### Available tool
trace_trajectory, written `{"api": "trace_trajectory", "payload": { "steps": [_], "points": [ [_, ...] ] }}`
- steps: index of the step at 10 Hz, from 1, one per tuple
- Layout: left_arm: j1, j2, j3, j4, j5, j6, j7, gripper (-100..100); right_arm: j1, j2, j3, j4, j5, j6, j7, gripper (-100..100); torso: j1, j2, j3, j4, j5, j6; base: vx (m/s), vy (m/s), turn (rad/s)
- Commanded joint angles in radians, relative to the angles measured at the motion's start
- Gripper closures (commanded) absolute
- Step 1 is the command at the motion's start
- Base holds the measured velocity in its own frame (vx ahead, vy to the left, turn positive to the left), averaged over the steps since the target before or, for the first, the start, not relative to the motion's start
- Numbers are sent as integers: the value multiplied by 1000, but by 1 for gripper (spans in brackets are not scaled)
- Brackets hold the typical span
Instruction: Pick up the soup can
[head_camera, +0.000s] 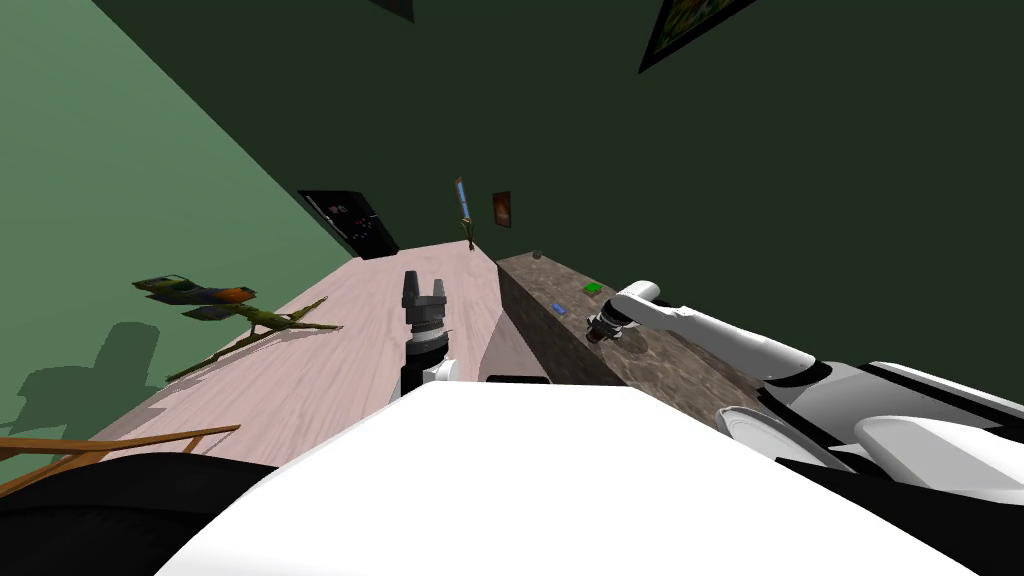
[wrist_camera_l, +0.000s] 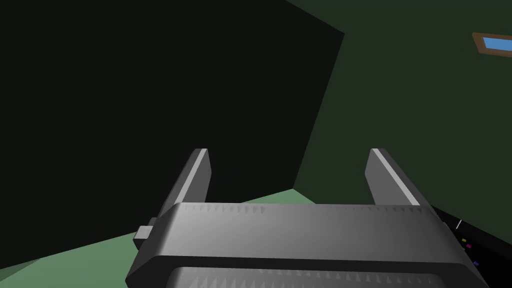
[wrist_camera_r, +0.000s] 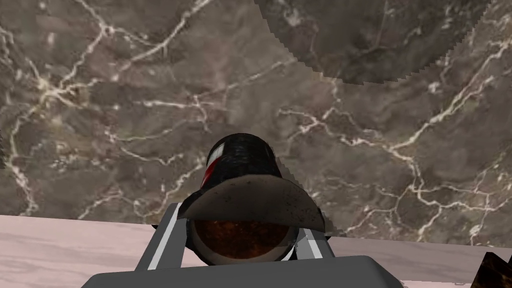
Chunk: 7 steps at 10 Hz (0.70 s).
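The soup can (wrist_camera_r: 240, 165) is dark with a red and white label, and its brown-filled end faces my right hand's camera. My right gripper (wrist_camera_r: 240, 235) is shut on it, its fingers (wrist_camera_r: 165, 235) pressing both sides. Brown marble countertop (wrist_camera_r: 125, 100) lies behind the can; I cannot tell whether the can touches it. In the head view the right gripper (head_camera: 603, 325) reaches over the countertop (head_camera: 680, 370) with the can (head_camera: 597, 336) at its tip. My left gripper (head_camera: 422, 290) is raised over the floor, open and holding nothing (wrist_camera_l: 287, 170).
A green thing (head_camera: 593, 289), a blue thing (head_camera: 559, 308) and a small dark round thing (head_camera: 536, 254) lie farther along the counter. A bird perches on a bare branch by the green wall at left. Pale wood floor (head_camera: 330, 360) runs beside the counter.
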Motion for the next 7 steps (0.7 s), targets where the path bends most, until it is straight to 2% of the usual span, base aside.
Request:
{"api": "trace_trajectory", "payload": {
  "steps": [1, 4, 5, 6, 7],
  "points": [
    [0, 0, 0, 0, 0, 0, 0, 0, 0, 0, 0, 0, 0, 0, 0, 100, 0, 0, 0, 0, 0, 0, 0, 0, 0],
    [0, 0, 0, 0, 0, 0, 0, 0, 0, 0, 0, 0, 0, 0, 0, 100, 0, -1, -1, -1, 0, 0, 0, 0, 0],
    [0, 0, 0, 0, 0, 0, 0, 0, 0, 0, 0, 0, 0, 1, 0, 0, 0, -2, -1, -1, 0, 0, 0, 0, 0],
    [0, 0, 0, 0, 0, 0, 0, 0, 1, -2, 1, -29, -3, -9, -4, 100, 0, -2, -1, -1, 0, 0, 59, -4, -194],
    [0, 0, 0, 0, 0, 0, 0, 0, 2, -4, 1, -49, -5, -16, -7, 100, 0, -4, -2, -1, 1, 2, 92, -3, -190]
  ]
}}
